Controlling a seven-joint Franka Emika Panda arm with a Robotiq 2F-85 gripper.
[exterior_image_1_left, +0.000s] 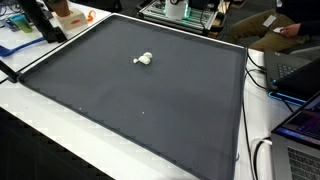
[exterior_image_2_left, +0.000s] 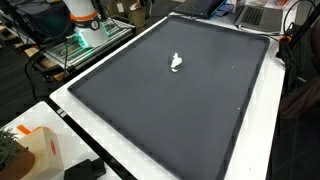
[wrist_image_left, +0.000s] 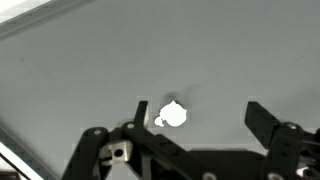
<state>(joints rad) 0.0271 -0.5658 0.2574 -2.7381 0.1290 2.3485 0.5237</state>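
A small white lumpy object (exterior_image_1_left: 144, 59) lies on a big dark grey mat (exterior_image_1_left: 130, 110), a little back of its middle; both exterior views show it (exterior_image_2_left: 177, 63), alone on the mat (exterior_image_2_left: 180, 120). Neither exterior view shows the gripper. In the wrist view my gripper (wrist_image_left: 198, 108) hangs open above the mat, its two dark fingers (wrist_image_left: 140, 112) set wide apart. The white object (wrist_image_left: 173, 115) shows between them, close to the left-hand finger, with a thin shadow around it. It looks small and well below the fingers. Nothing is held.
The mat covers a white table (exterior_image_2_left: 120, 165). Laptops (exterior_image_1_left: 300, 70) and cables sit past one side edge. The robot's base (exterior_image_2_left: 85, 20) stands off the middle of another edge. A tan box (exterior_image_2_left: 40, 150) and a black item (exterior_image_2_left: 85, 170) lie near a corner.
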